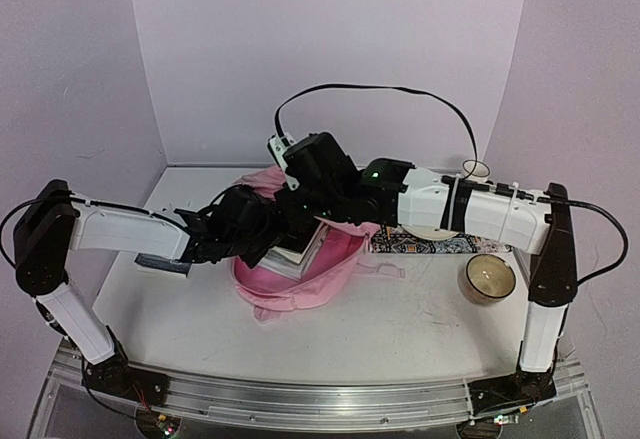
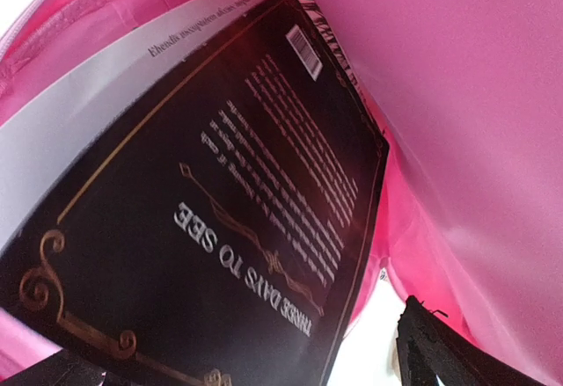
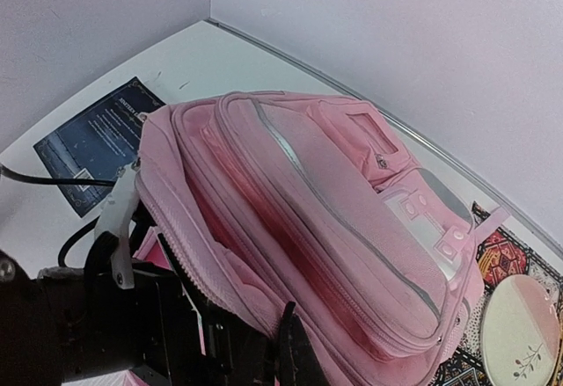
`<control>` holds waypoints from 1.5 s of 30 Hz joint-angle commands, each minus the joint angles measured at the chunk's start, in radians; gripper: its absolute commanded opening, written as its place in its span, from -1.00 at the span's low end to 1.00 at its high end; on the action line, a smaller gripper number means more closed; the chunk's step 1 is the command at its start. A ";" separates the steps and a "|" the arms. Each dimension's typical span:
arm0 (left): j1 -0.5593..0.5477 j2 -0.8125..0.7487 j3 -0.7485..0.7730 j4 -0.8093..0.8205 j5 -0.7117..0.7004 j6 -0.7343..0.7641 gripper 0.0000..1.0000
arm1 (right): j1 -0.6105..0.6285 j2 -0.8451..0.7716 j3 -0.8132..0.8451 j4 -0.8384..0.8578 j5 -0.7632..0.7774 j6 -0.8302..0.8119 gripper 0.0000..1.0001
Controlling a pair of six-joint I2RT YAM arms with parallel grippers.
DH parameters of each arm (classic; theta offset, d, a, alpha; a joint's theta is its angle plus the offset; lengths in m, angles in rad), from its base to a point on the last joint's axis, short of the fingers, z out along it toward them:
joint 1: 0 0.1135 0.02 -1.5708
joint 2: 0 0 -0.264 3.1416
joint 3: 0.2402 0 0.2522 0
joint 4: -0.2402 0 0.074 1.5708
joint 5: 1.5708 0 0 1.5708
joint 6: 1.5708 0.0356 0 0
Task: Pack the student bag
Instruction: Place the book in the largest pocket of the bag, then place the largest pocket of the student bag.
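The student bag [image 1: 300,289], a soft pink backpack, lies mid-table with its main compartment held open. My right gripper [image 1: 300,194] reaches over it from the right. In the right wrist view it [image 3: 290,338] is shut on the pink rim of the student bag [image 3: 352,228]. My left gripper [image 1: 262,231] is at the bag's mouth. In the left wrist view it [image 2: 237,342] is open, with one dark finger [image 2: 440,351] at the lower right. A black book [image 2: 220,228] titled "Three Days to See" lies just ahead of it inside the pink lining [image 2: 466,96], on a white-covered book [image 2: 79,96].
A dark blue book [image 1: 165,264] lies flat on the table left of the bag, also seen from the right wrist [image 3: 101,144]. Right of the bag are a patterned mat [image 1: 420,247], a plate [image 3: 519,333] and a wooden bowl [image 1: 488,279]. A black cable [image 1: 380,89] arcs overhead.
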 commanded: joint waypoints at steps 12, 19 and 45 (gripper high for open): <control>-0.026 -0.023 0.101 -0.193 -0.096 0.087 0.98 | 0.008 -0.092 -0.026 0.088 0.017 0.027 -1.00; -0.025 -0.192 -0.017 -0.292 -0.082 0.141 0.99 | 0.008 -0.089 -0.061 0.088 0.030 0.021 -1.00; 0.640 -0.261 -0.014 -0.587 0.027 0.591 0.99 | 0.000 -0.113 -0.382 0.094 0.006 0.193 -0.95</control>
